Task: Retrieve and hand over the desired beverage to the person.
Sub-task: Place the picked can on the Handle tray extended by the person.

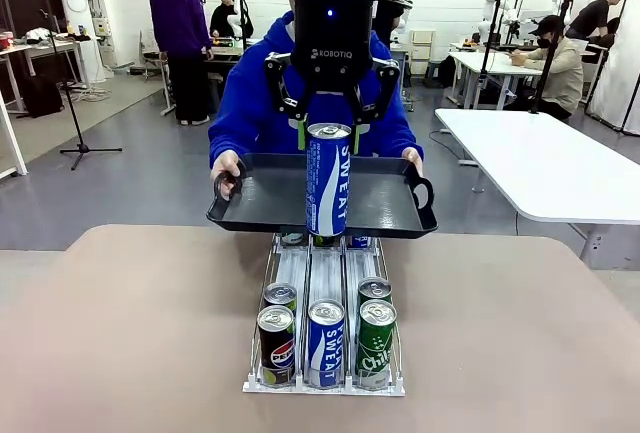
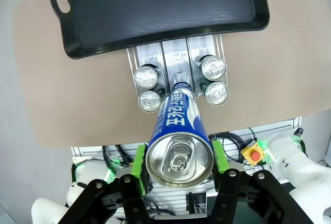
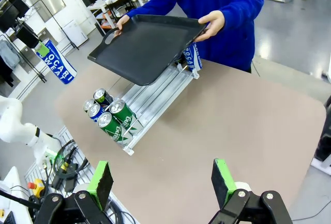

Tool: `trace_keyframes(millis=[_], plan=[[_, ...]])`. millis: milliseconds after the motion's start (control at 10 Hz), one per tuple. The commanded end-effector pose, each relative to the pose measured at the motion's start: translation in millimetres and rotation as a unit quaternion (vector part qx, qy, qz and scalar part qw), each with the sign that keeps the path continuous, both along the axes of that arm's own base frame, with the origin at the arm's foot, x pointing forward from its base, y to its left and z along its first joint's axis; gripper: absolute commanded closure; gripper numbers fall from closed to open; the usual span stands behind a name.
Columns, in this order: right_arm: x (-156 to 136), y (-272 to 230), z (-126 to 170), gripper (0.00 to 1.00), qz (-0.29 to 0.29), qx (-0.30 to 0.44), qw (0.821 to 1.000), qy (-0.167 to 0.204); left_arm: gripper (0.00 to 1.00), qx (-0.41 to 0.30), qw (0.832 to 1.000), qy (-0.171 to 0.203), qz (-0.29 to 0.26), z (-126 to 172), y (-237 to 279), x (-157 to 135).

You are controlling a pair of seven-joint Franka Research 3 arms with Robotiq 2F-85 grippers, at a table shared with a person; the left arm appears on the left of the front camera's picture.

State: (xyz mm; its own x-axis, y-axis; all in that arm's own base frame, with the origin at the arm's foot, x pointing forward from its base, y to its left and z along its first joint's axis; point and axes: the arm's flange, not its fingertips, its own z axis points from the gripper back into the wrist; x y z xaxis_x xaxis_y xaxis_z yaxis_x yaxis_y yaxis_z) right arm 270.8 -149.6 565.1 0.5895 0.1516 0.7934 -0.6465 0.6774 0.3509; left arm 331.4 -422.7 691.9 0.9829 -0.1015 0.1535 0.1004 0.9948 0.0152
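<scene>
Blue can (image 1: pixel 328 178) dead centre in the front view, upright, and we have it pinched near its top by the left gripper (image 1: pixel 328 135), green pads tight on both sides. Behind it the person (image 1: pixel 250 103) holds a black tray (image 1: pixel 390 211) by both handles across the middle of the frame, above the far end of the rack (image 1: pixel 325 278).

Over to the left wrist view. The can's lid sits at bottom centre, its base hangs over the rack's middle lane, and the tray lies along the top edge, beyond the rack's cans. So the can looks short of the tray. As we judge it, the job is to carry it up-frame over the tray's bare middle, keep it plumb, set it down flat, and only then let go.

Right wrist view now. The right gripper (image 3: pixel 163 182) at the bottom edge stands wide open, holding nothing, well apart from the tray at upper centre.
</scene>
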Motion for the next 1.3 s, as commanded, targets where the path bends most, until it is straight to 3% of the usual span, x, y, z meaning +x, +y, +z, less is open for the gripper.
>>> trace_keyframes(millis=[0, 800, 900, 1200], plan=[[3, -1, 3, 0.00, 0.009, 0.012, 1.000, -0.012, 1.00, -0.001, 1.000, -0.007, 0.003, 2, 5, -5], [3, -1, 3, 0.00, 0.009, 0.012, 1.000, -0.012, 1.00, -0.001, 1.000, -0.007, 0.003, 2, 5, -5], [3, -1, 3, 0.00, 0.009, 0.012, 1.000, -0.012, 0.42, 0.000, 1.000, 0.000, 0.000, 0, 0, 0], [3, -1, 3, 0.00, 0.009, 0.012, 1.000, -0.012, 0.42, -0.019, 1.000, 0.006, -0.013, -6, 34, 55]])
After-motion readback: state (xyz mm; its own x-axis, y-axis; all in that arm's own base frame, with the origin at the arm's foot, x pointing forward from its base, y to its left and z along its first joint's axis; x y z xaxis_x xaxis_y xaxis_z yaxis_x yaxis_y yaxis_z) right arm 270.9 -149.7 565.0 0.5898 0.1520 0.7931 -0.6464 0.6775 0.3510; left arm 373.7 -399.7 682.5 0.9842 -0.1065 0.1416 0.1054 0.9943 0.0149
